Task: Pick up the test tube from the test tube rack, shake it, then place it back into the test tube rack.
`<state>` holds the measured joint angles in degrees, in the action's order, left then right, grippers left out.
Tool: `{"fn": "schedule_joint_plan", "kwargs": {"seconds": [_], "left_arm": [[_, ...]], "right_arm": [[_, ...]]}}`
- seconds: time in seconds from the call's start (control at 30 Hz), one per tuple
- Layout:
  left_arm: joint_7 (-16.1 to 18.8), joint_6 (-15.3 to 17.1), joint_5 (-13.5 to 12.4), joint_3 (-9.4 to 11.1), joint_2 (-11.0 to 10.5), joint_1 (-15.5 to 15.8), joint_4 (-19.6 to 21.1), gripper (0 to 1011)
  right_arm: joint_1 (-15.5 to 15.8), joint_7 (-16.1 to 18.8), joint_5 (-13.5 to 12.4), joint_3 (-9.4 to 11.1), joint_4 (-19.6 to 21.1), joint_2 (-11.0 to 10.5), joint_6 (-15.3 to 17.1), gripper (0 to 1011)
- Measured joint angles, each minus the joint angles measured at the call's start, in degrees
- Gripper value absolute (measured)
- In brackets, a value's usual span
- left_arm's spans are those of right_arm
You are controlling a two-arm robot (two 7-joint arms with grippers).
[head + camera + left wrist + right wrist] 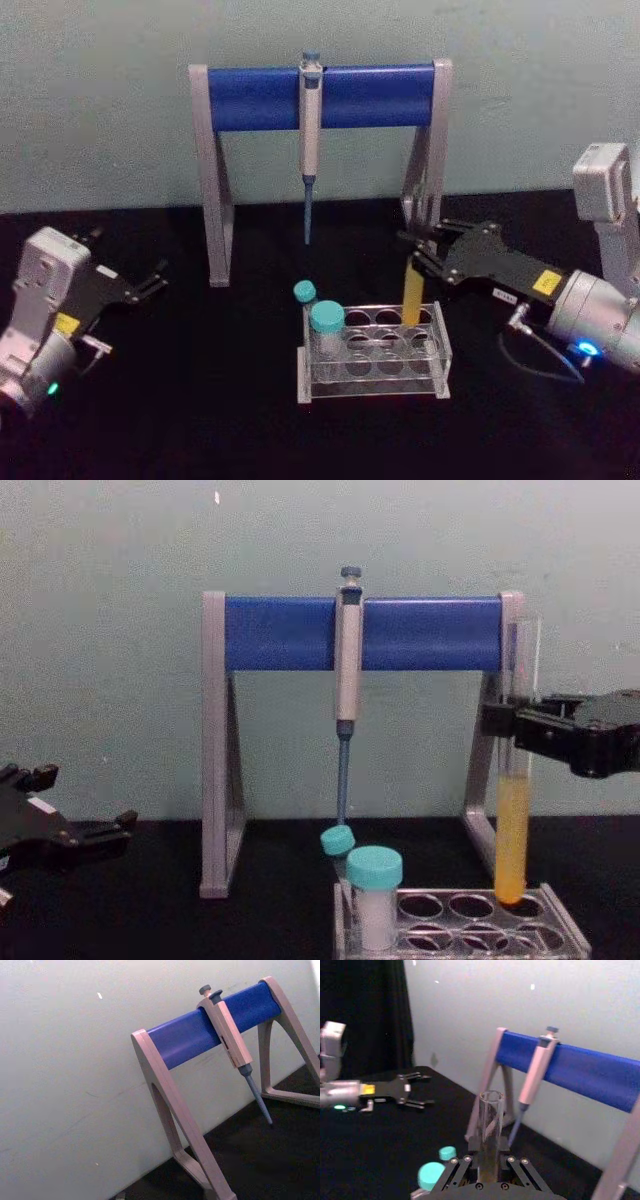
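In the head view, my right gripper (pixel 412 256) has its jaws clamped on the upright test tube (pixel 412 298), centre right, over the rear-right hole of the test tube rack (pixel 443 355). My left gripper (pixel 152 280) idles lower left, jaws spread. In the chest view, the tube's tip sits at the hole's rim, so shaking here could knock glass or spill liquid.

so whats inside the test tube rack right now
A teal-capped vial stands in a left hole of the test tube rack. The test tube, held by the right end effector, reaches a back hole; how deep cannot be seen.
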<state>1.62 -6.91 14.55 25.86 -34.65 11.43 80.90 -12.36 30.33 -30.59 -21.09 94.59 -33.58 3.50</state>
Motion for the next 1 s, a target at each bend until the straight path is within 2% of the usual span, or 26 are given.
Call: {"fn": "schedule_joint_plan", "kwargs": {"seconds": [0.2, 0.4, 0.63, 1.0], "left_arm": [[0.0, 0.0, 0.0, 0.0, 0.0, 0.0, 0.0, 1010], [0.0, 0.0, 0.0, 0.0, 0.0, 0.0, 0.0, 1009], [0.0, 0.0, 0.0, 0.0, 0.0, 0.0, 0.0, 1010], [0.0, 0.0, 0.0, 0.0, 0.0, 0.01, 0.0, 1010]], "right_arm": [[-0.56, 2.17, -2.2, -1.07, -0.25, 0.35, 0.09, 232], [-2.97, 2.59, -3.17, -2.29, -4.16, 3.05, -2.62, 232], [-4.98, 0.35, -2.31, -2.36, -8.04, 5.71, -5.18, 232], [-5.23, -1.75, -0.7, -1.25, -9.11, 6.49, -5.44, 232]]}}
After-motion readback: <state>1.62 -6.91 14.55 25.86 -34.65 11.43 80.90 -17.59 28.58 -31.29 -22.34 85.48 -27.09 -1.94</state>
